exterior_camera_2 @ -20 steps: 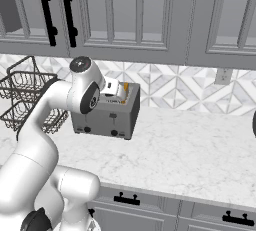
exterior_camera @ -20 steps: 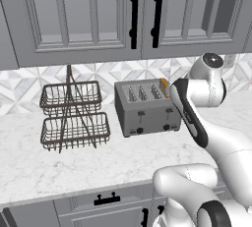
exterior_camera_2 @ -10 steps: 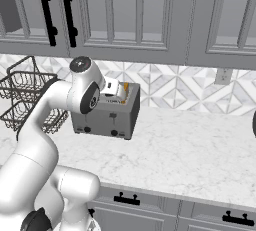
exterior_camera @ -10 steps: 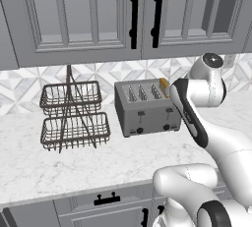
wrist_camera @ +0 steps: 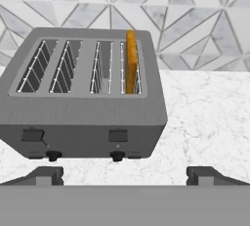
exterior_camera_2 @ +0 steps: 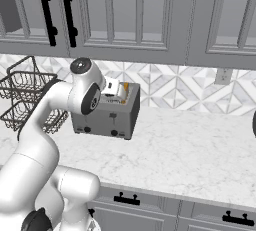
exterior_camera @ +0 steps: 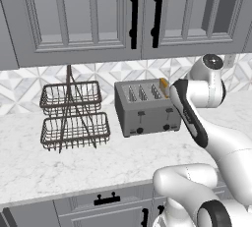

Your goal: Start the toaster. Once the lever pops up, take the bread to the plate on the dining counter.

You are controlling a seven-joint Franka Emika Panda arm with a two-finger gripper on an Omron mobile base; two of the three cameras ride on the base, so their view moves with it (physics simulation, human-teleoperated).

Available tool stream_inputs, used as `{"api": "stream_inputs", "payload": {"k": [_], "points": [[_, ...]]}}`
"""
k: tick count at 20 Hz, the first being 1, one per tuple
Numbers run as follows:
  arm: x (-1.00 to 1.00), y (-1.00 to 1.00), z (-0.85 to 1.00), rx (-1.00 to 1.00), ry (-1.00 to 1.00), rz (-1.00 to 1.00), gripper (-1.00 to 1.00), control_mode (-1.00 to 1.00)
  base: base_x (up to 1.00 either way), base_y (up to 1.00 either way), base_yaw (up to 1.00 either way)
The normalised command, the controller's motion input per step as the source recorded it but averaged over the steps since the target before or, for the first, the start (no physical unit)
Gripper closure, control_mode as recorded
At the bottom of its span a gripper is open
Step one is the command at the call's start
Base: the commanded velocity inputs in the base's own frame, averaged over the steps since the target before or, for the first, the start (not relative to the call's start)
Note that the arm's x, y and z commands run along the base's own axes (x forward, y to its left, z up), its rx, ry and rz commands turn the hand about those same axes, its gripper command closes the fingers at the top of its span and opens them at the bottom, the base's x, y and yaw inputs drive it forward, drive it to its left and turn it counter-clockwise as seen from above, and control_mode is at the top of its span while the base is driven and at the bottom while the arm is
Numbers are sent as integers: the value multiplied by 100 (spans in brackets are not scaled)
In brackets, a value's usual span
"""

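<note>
Slight arm movement since earlier — no readable writing on toaster [wrist_camera: 83, 117] — bread [wrist_camera: 130, 61] in rightmost slot

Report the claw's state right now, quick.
Claw: open, holding nothing, fingers spread wide, hovering in front of the toaster with the bread upright in its rightmost slot.

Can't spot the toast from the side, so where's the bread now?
In the hand view the bread stands upright in the rightmost slot of the toaster, directly above the lever.
</note>
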Motion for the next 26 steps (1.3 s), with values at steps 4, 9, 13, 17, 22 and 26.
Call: {"api": "stream_inputs", "payload": {"k": [4, 9, 13, 17, 22, 26], "points": [[17, 0, -15, 0, -14, 0, -100, -100, 0, 0, 0], [21, 0, -20, 0, -9, 0, -100, -100, 0, 0, 0], [44, 0, -8, 0, 0, 1, -100, -100, 0, 0, 0], [23, 0, -3, 0, 0, 2, -100, -100, 0, 0, 0], [19, 0, 0, 0, 0, 2, -100, -100, 0, 0, 0], [24, -3, 0, 0, 0, 1, -100, -100, 0, 0, 0]]}}
